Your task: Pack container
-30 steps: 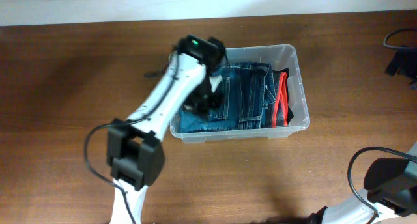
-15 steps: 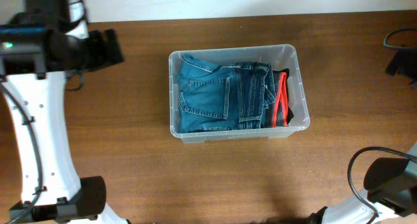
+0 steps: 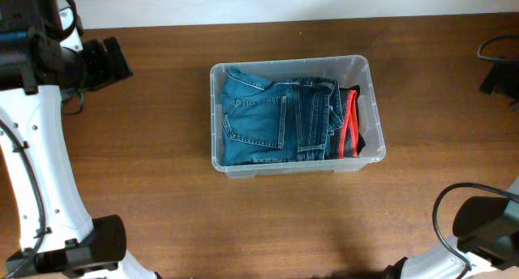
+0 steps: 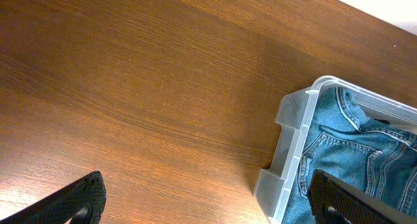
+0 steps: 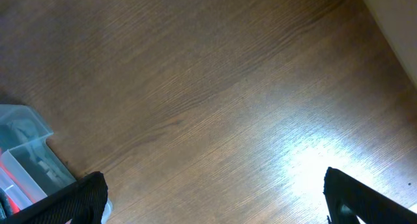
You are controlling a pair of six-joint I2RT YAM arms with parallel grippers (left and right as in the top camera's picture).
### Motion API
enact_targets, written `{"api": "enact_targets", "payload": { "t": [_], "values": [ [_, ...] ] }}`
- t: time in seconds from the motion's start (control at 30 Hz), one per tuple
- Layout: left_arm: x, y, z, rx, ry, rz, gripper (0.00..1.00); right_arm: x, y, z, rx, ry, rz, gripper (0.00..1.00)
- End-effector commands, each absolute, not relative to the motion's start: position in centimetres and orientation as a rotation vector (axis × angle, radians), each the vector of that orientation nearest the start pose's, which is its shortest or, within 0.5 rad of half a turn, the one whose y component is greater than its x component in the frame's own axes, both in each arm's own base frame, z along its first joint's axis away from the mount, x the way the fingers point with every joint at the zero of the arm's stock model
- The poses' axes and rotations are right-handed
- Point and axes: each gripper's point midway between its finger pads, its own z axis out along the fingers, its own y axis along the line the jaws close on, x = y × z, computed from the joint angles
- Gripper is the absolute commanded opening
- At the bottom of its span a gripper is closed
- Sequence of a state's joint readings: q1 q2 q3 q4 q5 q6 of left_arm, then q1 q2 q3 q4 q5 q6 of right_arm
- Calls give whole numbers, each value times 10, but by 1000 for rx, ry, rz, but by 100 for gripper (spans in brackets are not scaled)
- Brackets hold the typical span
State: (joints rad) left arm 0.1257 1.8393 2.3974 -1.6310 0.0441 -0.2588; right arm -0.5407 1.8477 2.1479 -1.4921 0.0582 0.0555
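The clear plastic container [image 3: 371, 109] stands at mid-table. Folded blue jeans [image 3: 272, 121] fill most of it, and a red-and-black garment [image 3: 350, 125] lies along its right end. My left gripper [image 3: 120, 58] hangs high over the table's far left, well apart from the container. In the left wrist view the left gripper [image 4: 208, 208] is open and empty over bare wood, with the container's corner [image 4: 287, 155] and the jeans [image 4: 355, 146] to its right. My right gripper [image 5: 225, 201] is open and empty above the table, with a corner of the container [image 5: 29, 142] at the left edge.
The right arm's base [image 3: 485, 222] and a looping cable [image 3: 442, 214] sit at the table's front right. A dark cable [image 3: 495, 64] lies at the right edge. The left arm's white links [image 3: 36, 173] run down the left side.
The left arm has lifted out of the container and swung to the far left, its gripper now open. The jeans stay in the container. The right arm has not moved.
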Motion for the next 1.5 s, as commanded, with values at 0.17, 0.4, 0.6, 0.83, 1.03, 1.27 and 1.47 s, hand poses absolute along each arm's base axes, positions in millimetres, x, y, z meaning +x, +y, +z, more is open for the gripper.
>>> {"api": "enact_targets", "payload": {
  "t": [0.17, 0.4, 0.6, 0.83, 1.03, 1.27, 1.47],
  "values": [
    [382, 42, 328, -507, 2613, -94, 99, 337, -215, 265, 842, 2661, -201, 99],
    [382, 43, 328, -507, 2613, -94, 99, 368, -147, 274, 584, 2696, -158, 98],
    [382, 42, 328, -507, 2613, -94, 99, 375, -16, 317, 120, 2629, -60, 99],
    [382, 43, 328, -508, 2613, -94, 100, 318, 147, 355, -483, 2479, 140, 99],
    [382, 43, 328, -508, 2613, -94, 99, 243, 217, 388, -938, 2228, 182, 99],
    [382, 43, 328, -507, 2613, -94, 99, 218, 198, 424, -982, 2054, 193, 98],
    [382, 43, 328, -508, 2613, -94, 100, 218, 164, 418, -827, 2007, 273, 98]
  ]
}}
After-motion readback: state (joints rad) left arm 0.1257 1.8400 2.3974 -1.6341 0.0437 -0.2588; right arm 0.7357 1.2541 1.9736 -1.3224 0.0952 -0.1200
